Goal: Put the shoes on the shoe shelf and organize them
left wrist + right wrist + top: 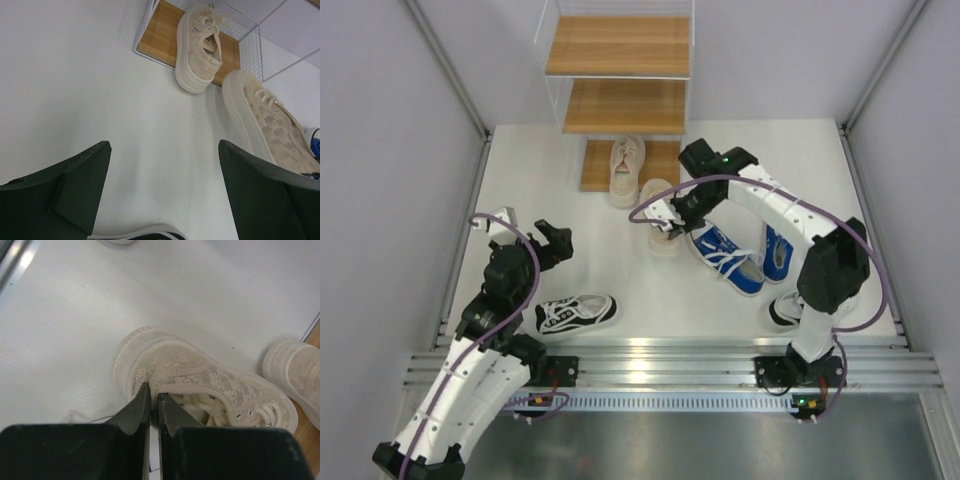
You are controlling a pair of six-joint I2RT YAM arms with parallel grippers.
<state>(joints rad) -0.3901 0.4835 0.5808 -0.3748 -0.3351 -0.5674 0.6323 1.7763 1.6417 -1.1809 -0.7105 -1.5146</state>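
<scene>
One beige shoe (210, 377) hangs above the desk (650, 300) at five o'clock of the shelf (620, 105), right claw (151, 390) clamped on its heel, left claw (553, 238) apart, so we should next set it beside its mate (626, 165).

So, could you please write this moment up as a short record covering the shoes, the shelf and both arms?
shoe shelf: three wooden boards, upper two bare
first beige shoe: on the bottom board, overhanging its front edge
second beige shoe: just in front of the shelf, held at its collar
blue shoes: both on the table, right of centre
black-and-white shoes: one by the left arm, one mostly hidden behind the right arm
left jaws: open, empty
right jaws: shut on the second beige shoe
</scene>
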